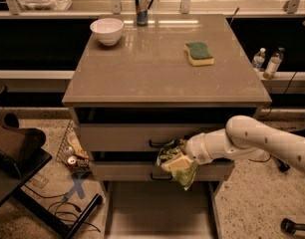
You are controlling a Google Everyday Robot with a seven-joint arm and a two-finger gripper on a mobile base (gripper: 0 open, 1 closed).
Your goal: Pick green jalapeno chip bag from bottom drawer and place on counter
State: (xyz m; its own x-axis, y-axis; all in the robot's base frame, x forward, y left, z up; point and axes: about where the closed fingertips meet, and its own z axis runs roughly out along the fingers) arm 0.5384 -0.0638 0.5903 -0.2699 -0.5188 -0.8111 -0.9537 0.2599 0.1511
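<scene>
The green jalapeno chip bag (178, 163) is crinkled, green with pale print, and hangs in my gripper (173, 159) in front of the two upper drawers. My gripper is opening around the bag, held above the open bottom drawer (157, 210), whose pale floor shows below. My white arm (252, 141) reaches in from the right. The counter (152, 66) is the broad glossy grey-beige top above the drawers.
On the counter stand a white bowl (107, 31), a can (141, 7) and a green-and-yellow sponge (199, 53). Two bottles (267, 62) stand on a ledge at the right. A dark chair (15, 151), cables and cans (72, 160) lie on the floor at the left.
</scene>
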